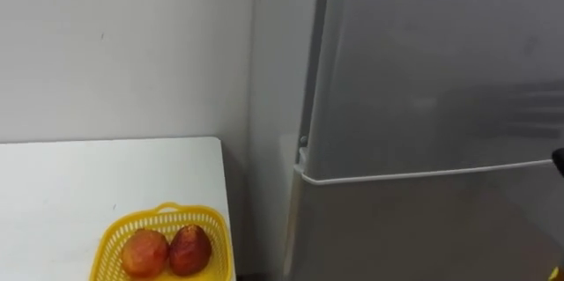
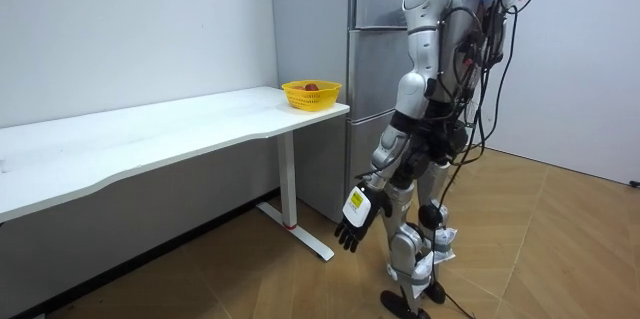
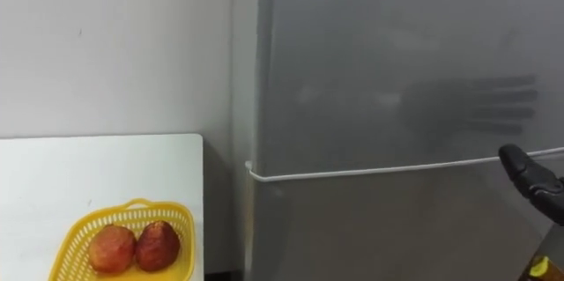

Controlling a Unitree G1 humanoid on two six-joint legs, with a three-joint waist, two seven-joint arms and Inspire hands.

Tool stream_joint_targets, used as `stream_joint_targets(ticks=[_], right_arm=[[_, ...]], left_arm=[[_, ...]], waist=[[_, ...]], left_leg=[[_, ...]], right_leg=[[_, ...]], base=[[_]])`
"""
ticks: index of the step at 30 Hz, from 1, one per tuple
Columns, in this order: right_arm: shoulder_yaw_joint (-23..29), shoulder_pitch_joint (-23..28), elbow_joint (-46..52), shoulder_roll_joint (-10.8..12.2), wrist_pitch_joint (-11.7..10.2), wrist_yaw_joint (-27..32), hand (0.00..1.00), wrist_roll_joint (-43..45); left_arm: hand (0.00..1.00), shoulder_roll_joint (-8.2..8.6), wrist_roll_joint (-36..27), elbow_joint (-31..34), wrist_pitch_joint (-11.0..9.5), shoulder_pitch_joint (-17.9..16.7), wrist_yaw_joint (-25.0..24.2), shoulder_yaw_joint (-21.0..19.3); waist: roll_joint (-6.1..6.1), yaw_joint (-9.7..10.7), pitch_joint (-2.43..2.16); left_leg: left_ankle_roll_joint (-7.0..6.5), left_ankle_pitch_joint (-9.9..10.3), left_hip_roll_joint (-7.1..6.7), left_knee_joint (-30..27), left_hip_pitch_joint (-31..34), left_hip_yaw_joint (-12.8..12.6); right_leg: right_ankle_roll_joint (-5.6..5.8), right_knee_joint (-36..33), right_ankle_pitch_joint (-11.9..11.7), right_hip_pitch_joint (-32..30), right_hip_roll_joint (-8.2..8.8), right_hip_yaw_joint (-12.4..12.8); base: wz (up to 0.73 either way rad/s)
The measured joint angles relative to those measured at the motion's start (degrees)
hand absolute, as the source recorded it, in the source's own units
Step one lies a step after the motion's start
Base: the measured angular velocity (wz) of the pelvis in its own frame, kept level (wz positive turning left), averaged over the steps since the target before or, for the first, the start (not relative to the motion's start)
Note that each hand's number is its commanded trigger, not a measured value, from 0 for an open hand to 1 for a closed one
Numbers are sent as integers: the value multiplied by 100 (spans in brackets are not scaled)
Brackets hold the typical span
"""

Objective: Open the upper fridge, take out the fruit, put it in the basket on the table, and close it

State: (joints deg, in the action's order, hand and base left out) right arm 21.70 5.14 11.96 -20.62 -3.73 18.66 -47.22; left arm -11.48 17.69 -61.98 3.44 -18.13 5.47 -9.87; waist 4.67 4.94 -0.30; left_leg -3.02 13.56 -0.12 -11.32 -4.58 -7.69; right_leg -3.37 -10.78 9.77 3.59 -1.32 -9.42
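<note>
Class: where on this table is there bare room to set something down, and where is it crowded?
The white table is bare between the yellow basket and the wall, and along its length away from the fridge. Only the corner beside the fridge is crowded: the basket holds two red fruits.

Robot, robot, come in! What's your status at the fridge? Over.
Left hand open, hanging at side. Right hand open, raised by upper fridge door. Door shut. Nothing in the way.

Grey fridge [image 3: 370,228] stands beside white table [image 3: 88,166]; upper door [image 3: 379,61] shut.
</note>
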Motion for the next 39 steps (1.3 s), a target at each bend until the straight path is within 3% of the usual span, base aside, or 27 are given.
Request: stream_joint_targets(ticks=[6,17,21,27,28,30,32,36,39], right_arm=[[-3,318,-106,0,2,241,0,-82],[-23,356,-784,26,4,313,0,-11],[-125,455,-1198,272,6,323,0,-22],[-320,541,-1530,472,9,318,0,-20],[-364,545,-1656,491,8,320,0,-49],[-497,546,-1896,499,6,333,0,-54],[-666,547,-2131,522,6,341,0,4],[-920,619,-2579,626,5,309,0,7],[-930,721,-2879,737,4,263,0,6]], left_arm=[[0,-14,-9,-1,30,52,2,202],[0,-30,-6,92,104,182,-61,454],[0,-26,-8,232,130,182,-56,457],[0,-33,-8,234,132,167,-45,456],[0,-30,-7,235,133,165,-31,477],[0,-26,-7,235,135,172,3,597],[0,-20,-4,234,134,170,2,725],[0,-12,-2,239,130,178,-81,793],[0,35,-5,227,130,144,-108,792]], waist=[[-47,7,28],[-111,107,13],[-115,80,5],[-138,72,-1],[-161,69,20],[-155,74,7],[-205,75,11],[-281,-2,-43],[-312,-50,-24]], left_leg=[[-2,1,-9,1,-3,-8],[-3,0,-14,10,13,-19],[-2,-1,-13,0,4,-44],[-3,-1,-12,1,-12,-86],[-3,-1,-11,0,-7,-83],[-3,0,-11,2,5,-81],[-3,0,-11,4,10,-82],[-3,1,-12,2,-10,-82],[-3,0,-14,1,-23,-72]], right_leg=[[6,20,4,-2,3,18],[14,12,13,-50,-3,55],[16,9,14,-47,-4,78],[20,3,16,-49,-3,119],[20,6,16,-52,-3,118],[20,13,16,-60,-3,118],[20,8,16,-61,-3,128],[21,8,15,-42,-8,126],[21,11,15,-19,-8,119]], base=[[0],[-1],[-2],[-3],[0],[0],[0],[0],[0]])
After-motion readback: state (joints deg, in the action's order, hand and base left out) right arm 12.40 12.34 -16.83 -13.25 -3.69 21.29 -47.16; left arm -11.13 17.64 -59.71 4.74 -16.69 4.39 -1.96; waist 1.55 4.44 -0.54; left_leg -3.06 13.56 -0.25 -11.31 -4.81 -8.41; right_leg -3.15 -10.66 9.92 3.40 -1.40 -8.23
